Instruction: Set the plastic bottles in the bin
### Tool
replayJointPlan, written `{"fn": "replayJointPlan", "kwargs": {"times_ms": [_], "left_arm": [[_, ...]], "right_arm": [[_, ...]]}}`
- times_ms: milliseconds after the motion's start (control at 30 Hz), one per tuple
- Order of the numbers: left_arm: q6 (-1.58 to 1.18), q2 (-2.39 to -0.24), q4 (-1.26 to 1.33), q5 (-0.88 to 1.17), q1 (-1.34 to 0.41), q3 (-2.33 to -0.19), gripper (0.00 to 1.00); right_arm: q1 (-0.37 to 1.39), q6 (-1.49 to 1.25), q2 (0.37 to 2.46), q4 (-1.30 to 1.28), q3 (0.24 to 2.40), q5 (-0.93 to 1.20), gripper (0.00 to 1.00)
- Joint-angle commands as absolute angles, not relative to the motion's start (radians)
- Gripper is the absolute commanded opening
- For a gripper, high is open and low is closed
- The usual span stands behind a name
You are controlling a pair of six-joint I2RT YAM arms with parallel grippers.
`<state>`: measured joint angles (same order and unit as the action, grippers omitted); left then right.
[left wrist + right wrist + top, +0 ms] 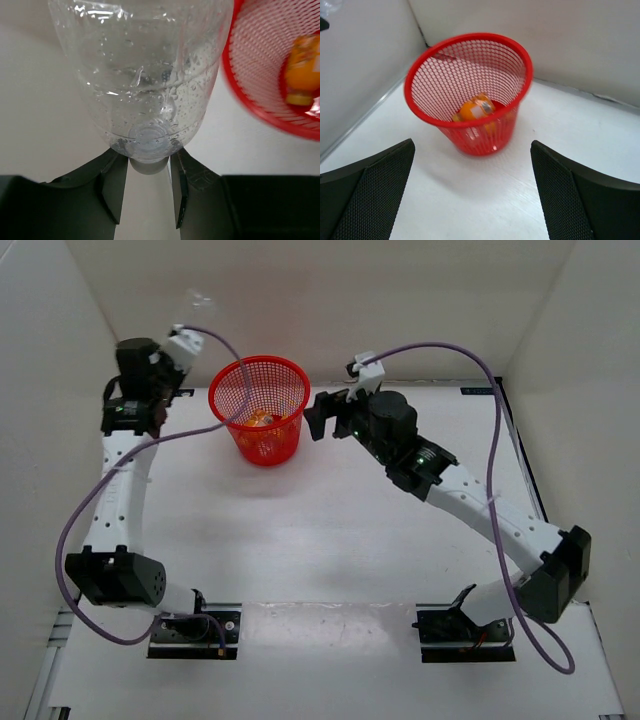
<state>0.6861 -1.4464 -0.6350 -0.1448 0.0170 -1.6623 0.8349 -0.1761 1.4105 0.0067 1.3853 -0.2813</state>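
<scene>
Left wrist view shows the left pincer (150, 185) clamped on the clear bottle (145, 75) at its neck, raised just beside the bin (265, 55) holding 1, perhaps 2, orange bottles (475, 109), so this last drop calls for swinging over the rim and releasing, while the right pincer (318, 420) hangs apart, empty.

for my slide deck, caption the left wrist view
Left gripper clamps the clear bottle by its neck, beside the red bin already holding an orange bottle.

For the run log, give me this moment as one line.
left gripper: shut on neck of clear bottle, beside red mesh bin | right gripper: open, empty | in bin: orange bottle
</scene>
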Motion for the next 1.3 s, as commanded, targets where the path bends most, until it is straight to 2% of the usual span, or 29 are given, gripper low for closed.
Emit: {"fn": "replayJointPlan", "kwargs": {"times_ms": [0, 200, 367, 467, 633, 733, 1000, 1067, 1100, 1133, 1167, 1200, 1233, 1267], "left_arm": [[0.869, -1.460, -0.664, -0.267, -0.127, -1.721, 0.10], [0.940, -1.511, -0.689, -0.267, -0.224, -1.743, 0.10], [0.905, -1.569, -0.689, -0.304, -0.336, -1.715, 0.10], [0.770, -1.663, -0.728, -0.272, -0.336, -1.828, 0.10], [0.520, -1.824, -0.874, -0.097, -0.308, -2.023, 0.10], [0.476, -1.882, -0.916, -0.011, -0.287, -2.014, 0.10], [0.405, -1.924, -0.916, 0.060, -0.259, -1.951, 0.10], [0.394, -1.924, -0.916, 0.072, -0.259, -1.942, 0.20], [0.394, -1.924, -0.916, 0.084, -0.250, -1.933, 0.32], [0.394, -1.914, -0.916, 0.084, -0.250, -1.933, 0.68], [0.394, -1.905, -0.916, 0.100, -0.241, -1.921, 0.83], [0.394, -1.905, -0.916, 0.100, -0.241, -1.921, 0.94], [0.381, -1.893, -0.916, 0.100, -0.232, -1.921, 1.00], [0.368, -1.882, -0.916, 0.100, -0.232, -1.921, 1.00]], "right_arm": [[0.830, -0.170, 1.291, 0.031, 1.301, -0.382, 1.00], [0.821, -0.204, 1.128, 0.021, 1.126, -0.455, 1.00], [0.821, -0.222, 1.068, -0.003, 1.069, -0.483, 1.00], [0.821, -0.222, 1.046, -0.012, 1.051, -0.483, 1.00], [0.821, -0.232, 1.037, -0.043, 1.042, -0.494, 1.00], [0.821, -0.232, 1.026, -0.054, 1.031, -0.506, 1.00], [0.811, -0.222, 1.015, -0.072, 1.011, -0.526, 1.00], [0.811, -0.222, 1.015, -0.072, 1.011, -0.526, 1.00], [0.811, -0.222, 1.015, -0.072, 1.011, -0.526, 1.00], [0.811, -0.222, 1.015, -0.072, 1.011, -0.526, 1.00], [0.811, -0.222, 1.015, -0.072, 1.011, -0.526, 1.00], [0.811, -0.222, 1.015, -0.072, 1.011, -0.526, 1.00], [0.811, -0.222, 1.015, -0.072, 1.011, -0.526, 1.00], [0.811, -0.222, 1.025, -0.072, 1.023, -0.517, 1.00]]}}
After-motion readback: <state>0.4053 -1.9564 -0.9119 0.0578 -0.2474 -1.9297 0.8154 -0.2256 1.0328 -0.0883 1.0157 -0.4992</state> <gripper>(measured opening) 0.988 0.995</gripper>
